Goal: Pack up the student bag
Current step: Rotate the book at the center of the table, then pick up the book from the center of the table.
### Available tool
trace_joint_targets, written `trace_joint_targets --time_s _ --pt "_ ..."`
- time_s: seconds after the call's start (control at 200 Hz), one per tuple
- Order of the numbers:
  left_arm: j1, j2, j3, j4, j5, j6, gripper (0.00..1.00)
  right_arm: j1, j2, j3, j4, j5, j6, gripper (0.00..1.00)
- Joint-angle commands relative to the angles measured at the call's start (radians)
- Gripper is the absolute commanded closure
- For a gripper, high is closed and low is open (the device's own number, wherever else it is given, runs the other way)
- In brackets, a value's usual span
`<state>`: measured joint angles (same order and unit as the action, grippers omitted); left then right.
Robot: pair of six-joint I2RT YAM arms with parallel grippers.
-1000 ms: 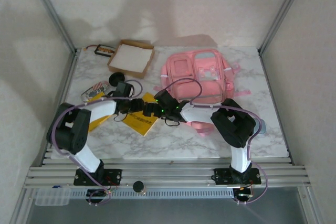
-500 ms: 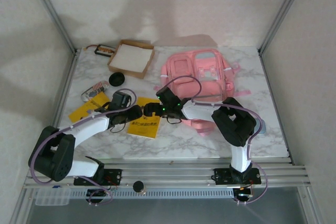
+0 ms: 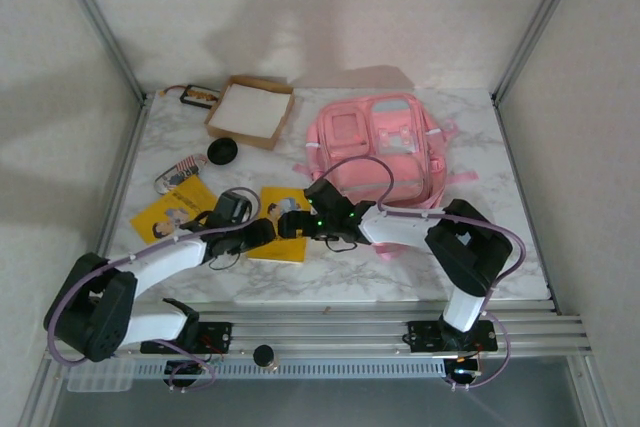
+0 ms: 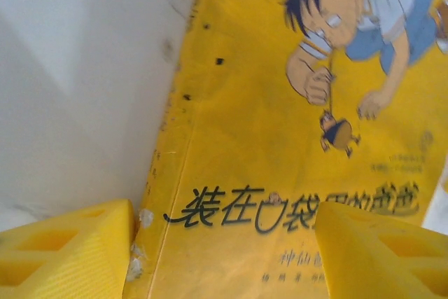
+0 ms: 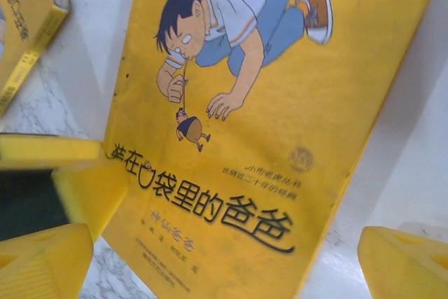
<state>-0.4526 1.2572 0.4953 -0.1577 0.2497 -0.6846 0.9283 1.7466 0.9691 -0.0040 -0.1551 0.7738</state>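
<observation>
The left gripper [image 4: 224,250] and right gripper [image 5: 224,264] both hang over the yellow book [image 3: 281,247], fingers apart, nothing clamped. The student bag [image 3: 385,147] lies just beside the book, behind and right.

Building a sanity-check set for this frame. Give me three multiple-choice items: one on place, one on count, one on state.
1. In the top view, where is the cardboard box relative to the student bag?
A. left of it
B. right of it
C. on top of it

2. How many yellow books lie on the table?
A. one
B. two
C. four

3. What is the state of the right gripper?
A. shut on a strap
B. shut on a pen
C. open above a book

Key:
1 A: the box sits at the far left, the bag to its right.
2 B: one book lies near the left edge, and one lies under the grippers.
3 C: its fingertips stand wide apart over the cover.
</observation>
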Motion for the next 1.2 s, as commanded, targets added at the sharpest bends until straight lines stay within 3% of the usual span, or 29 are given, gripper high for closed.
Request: trace_joint_targets --time_s 0.0,0.085,0.25,0.446,0.716,0.821,1.197 --pt "-0.041 -0.062 -0.032 0.031 0.05 -0.095 0.31 0.002 -0.052 -0.027 -0.011 -0.002 -0.012 0.03" --pt "-0.046 -0.099 -0.044 0.031 0.046 -0.112 0.31 0.001 -0.045 -0.01 -0.044 -0.002 -0.022 0.04" --pt "-0.044 -0.118 -0.013 -0.06 -0.071 -0.083 0.31 0.004 -0.004 0.02 -0.082 0.015 0.012 0.15" --pt "-0.047 -0.072 -0.033 -0.032 -0.038 -0.063 0.33 0.015 0.017 0.017 -0.102 0.115 0.024 0.18" --pt "-0.067 -0.015 -0.043 0.032 0.037 -0.042 0.34 0.019 0.038 -0.016 0.036 0.019 0.062 0.23" --pt "-0.072 -0.017 -0.055 0.052 0.059 -0.046 0.35 0.019 0.054 0.017 0.015 -0.002 0.053 0.24" --pt "-0.076 -0.016 -0.063 0.053 0.04 -0.042 0.35 0.017 0.015 0.031 0.076 -0.1 0.062 0.32"
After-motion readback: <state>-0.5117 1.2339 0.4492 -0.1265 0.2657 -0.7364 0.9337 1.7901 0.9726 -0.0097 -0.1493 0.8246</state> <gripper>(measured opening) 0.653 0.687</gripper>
